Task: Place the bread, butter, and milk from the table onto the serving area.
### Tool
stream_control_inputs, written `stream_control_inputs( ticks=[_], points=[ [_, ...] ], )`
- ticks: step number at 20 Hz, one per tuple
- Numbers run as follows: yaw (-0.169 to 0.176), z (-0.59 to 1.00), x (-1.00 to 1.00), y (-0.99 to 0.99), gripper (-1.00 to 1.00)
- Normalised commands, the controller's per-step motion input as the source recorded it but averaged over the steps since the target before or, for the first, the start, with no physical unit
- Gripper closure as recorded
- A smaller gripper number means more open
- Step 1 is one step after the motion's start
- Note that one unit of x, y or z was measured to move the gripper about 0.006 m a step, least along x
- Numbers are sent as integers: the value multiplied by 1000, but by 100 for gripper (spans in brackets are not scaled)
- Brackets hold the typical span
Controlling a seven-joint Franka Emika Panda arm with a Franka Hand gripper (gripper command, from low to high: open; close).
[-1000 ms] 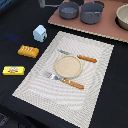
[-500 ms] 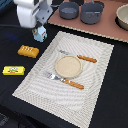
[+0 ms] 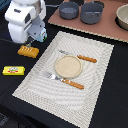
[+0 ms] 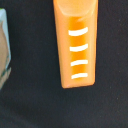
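The white arm's gripper (image 3: 36, 38) had descended over the golden-orange scored bread loaf (image 3: 28, 51) near the table's (image 3: 15, 95) edge; its jaw state was unclear, grasp seemingly imminent.

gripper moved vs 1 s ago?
Yes. The gripper was higher up then; now it hangs over the bread, off the serving area toward the exterior view's left. The bread has not shifted.

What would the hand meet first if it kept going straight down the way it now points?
Most likely the bread: the wrist view looks straight onto it, and in the exterior view the hand hangs just above it. Its fingers are not clearly visible, so exact alignment is uncertain.
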Motion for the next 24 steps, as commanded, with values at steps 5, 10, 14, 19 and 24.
stream_control_inputs(
  ticks=[5, 10, 14, 19, 24],
  points=[
    [46, -421, -281, -70, -100],
    [63, -395, -243, 30, -100],
    [70, -378, -272, 32, -100],
    [63, -361, -325, 30, -100],
    [56, -338, -321, 0, -100]
  ],
)
